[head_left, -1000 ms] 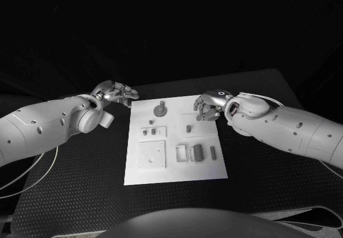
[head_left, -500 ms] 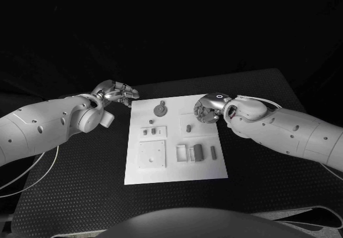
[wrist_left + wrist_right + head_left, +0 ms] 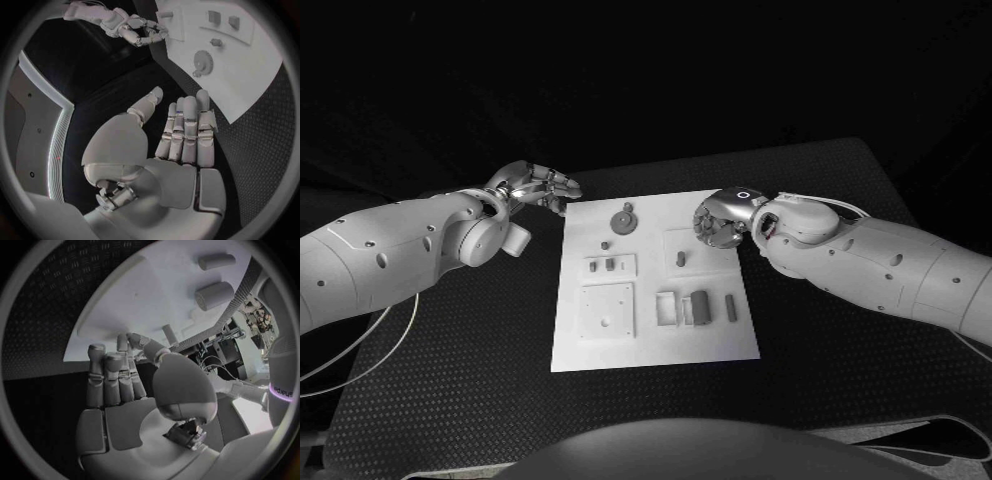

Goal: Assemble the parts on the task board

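Note:
The white task board (image 3: 653, 335) lies mid-table with small grey parts on it: a round disc (image 3: 623, 221), a peg (image 3: 681, 258) and blocks (image 3: 692, 308) nearer me. My right hand (image 3: 720, 220) hovers over the board's far right corner, fingers pointing down, nothing in them. In the right wrist view that hand (image 3: 119, 380) shows a bare palm, its fingertips close to a small peg (image 3: 169, 332) on the board (image 3: 144, 295). My left hand (image 3: 538, 188) is off the far left corner, over the mat. Its fingers (image 3: 187, 130) are straight and hold nothing, with the disc (image 3: 202, 61) beyond them.
A black textured mat (image 3: 444, 380) covers the table around the board, with free room on both sides and in front. Two short cylinders (image 3: 214, 294) lie on the board nearer me than my right hand. A recessed square plate (image 3: 606, 310) sits on the board's near left.
My right hand has turned and dropped slightly toward the board's far right corner. The left hand has stayed where it was.

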`<state>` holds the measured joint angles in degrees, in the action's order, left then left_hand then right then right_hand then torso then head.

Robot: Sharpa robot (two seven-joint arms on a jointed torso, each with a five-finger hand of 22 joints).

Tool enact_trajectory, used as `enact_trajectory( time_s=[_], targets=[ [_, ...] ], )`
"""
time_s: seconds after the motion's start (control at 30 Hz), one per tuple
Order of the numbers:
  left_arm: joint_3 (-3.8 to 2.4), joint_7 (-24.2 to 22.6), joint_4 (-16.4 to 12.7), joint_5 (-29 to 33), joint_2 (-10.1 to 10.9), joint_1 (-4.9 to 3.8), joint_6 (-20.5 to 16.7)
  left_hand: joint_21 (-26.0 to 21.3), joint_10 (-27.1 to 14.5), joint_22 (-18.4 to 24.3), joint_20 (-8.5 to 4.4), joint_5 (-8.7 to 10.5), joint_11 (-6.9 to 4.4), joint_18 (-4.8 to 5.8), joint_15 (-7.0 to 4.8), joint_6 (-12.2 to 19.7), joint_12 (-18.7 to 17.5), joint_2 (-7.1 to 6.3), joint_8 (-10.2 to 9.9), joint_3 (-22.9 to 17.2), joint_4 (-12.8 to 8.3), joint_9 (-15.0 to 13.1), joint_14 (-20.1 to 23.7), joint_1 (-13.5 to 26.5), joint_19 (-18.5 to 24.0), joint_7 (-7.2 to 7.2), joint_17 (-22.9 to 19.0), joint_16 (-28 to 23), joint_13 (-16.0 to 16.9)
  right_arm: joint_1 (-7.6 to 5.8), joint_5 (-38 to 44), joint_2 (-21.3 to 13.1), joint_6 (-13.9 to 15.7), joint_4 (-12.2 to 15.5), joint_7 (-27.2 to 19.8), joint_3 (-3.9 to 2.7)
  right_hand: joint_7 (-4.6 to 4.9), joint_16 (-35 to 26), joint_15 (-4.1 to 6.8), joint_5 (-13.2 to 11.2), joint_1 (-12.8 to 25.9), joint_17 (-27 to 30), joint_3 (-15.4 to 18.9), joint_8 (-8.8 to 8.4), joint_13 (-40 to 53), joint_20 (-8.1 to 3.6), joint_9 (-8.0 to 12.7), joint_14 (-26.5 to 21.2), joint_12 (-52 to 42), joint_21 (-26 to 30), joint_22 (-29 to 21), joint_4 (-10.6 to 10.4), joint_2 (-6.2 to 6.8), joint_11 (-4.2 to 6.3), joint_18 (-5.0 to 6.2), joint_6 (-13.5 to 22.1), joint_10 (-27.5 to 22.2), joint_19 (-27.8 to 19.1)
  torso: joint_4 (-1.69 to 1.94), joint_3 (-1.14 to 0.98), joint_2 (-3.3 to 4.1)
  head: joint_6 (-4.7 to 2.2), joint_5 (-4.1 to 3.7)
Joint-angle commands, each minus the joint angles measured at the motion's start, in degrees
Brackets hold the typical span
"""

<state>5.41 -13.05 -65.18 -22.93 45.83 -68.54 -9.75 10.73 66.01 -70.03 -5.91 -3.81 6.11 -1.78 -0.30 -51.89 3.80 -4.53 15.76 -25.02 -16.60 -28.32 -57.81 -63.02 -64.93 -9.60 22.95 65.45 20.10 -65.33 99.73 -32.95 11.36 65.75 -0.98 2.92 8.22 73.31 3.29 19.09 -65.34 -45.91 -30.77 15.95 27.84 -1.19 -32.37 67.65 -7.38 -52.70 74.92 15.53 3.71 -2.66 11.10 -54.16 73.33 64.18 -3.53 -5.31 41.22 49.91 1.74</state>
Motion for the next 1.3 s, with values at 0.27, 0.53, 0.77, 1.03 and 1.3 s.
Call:
enact_trajectory(
  time_s=[0.27, 0.53, 0.77, 1.03, 1.3],
  targets=[
    [-0.04, -0.41, -0.04, 0.35, -0.19, -0.07, 0.81, -0.4, -0.5, 0.09, 0.03, -0.08, -0.02, -1.11, 0.07, 0.29, 0.29, 0.54, -0.11, 0.37, 0.04, -0.02, -0.31, 0.03, -0.55, 0.03, 0.06, -0.22, 0.08, 0.14, 1.85, 0.47, -0.23, -0.03, -0.16, 0.08, -0.65, 0.09, 0.86, 0.21, -1.03, 0.1, -0.6, 0.97, 0.45, 0.01, -0.26, 0.15, -0.96, -0.45, 1.13, 0.99, -2.34, 0.57, 3.9, -1.92, 1.56, 0.11, -0.02, -0.06, -0.01, -0.02, -0.03],
    [-0.03, -0.34, -0.04, 0.35, -0.18, -0.07, 0.83, -0.42, -0.51, 0.09, 0.02, -0.09, -0.01, -1.11, 0.07, 0.29, 0.28, 0.58, -0.11, 0.37, 0.02, -0.02, -0.31, 0.07, -0.55, 0.03, 0.07, -0.23, 0.1, 0.25, 2.1, 0.5, 0.2, -0.18, -0.08, 0.13, -1.05, -0.1, 1.21, 0.14, -1.84, 0.24, -7.4, 1.21, 0.81, 0.04, -0.1, 0.71, -1.42, -0.57, 1.08, -2.44, 0.18, 0.95, 3.9, -3.15, 2.76, 0.76, -0.01, -0.04, -0.01, 0.01, -0.07],
    [-0.03, -0.2, -0.05, 0.35, -0.16, -0.07, 0.94, -0.44, -0.53, 0.08, 0.02, -0.09, -0.01, -1.12, 0.07, 0.3, 0.28, 0.58, -0.11, 0.37, 0.0, -0.02, -0.31, 0.08, -0.55, 0.04, 0.07, -0.24, 0.11, 0.25, -0.19, 0.35, 1.21, -0.32, -0.07, 0.14, -1.42, -0.12, 1.67, 0.08, -1.43, 0.24, -7.65, 1.61, 1.63, -0.15, -0.31, 1.01, -2.22, -0.77, 1.09, -2.39, 0.09, 1.43, 3.9, -3.93, 3.83, 0.99, 0.01, 0.0, -0.02, -0.06, -0.07],
    [-0.03, -0.19, -0.02, 0.35, -0.19, -0.07, 1.0, -0.46, -0.55, 0.08, 0.02, -0.09, -0.01, -1.12, 0.07, 0.31, 0.28, 0.58, -0.11, 0.37, -0.02, -0.02, -0.3, 0.09, -0.55, 0.03, 0.08, -0.25, 0.13, 0.25, -10.64, -0.16, 2.01, -0.67, -0.43, 0.13, -1.5, -0.11, 1.78, 0.07, -1.2, 0.23, -7.67, 1.7, 2.04, -0.22, -0.41, 1.16, -2.44, -0.83, 1.07, -2.41, -0.12, 1.53, 3.9, -4.08, 3.9, 1.13, 0.0, -0.04, -0.01, -0.1, -0.06],
    [-0.02, -0.21, -0.03, 0.35, -0.2, -0.06, 1.1, -0.48, -0.56, 0.08, 0.02, -0.09, -0.01, -1.13, 0.07, 0.34, 0.28, 0.57, -0.12, 0.37, -0.03, -0.02, -0.3, 0.09, -0.56, 0.03, 0.09, -0.26, 0.15, 0.25, -24.31, -1.47, 2.52, -0.47, -1.52, -0.01, -1.55, -0.13, 1.86, 0.07, -0.91, 0.22, -7.65, 1.76, 2.4, -0.27, -0.5, 1.23, -2.6, -0.86, 1.04, -2.38, -0.42, 1.61, 3.9, -4.16, 3.91, 1.22, -0.02, -0.06, 0.0, -0.23, -0.01]
  ],
)
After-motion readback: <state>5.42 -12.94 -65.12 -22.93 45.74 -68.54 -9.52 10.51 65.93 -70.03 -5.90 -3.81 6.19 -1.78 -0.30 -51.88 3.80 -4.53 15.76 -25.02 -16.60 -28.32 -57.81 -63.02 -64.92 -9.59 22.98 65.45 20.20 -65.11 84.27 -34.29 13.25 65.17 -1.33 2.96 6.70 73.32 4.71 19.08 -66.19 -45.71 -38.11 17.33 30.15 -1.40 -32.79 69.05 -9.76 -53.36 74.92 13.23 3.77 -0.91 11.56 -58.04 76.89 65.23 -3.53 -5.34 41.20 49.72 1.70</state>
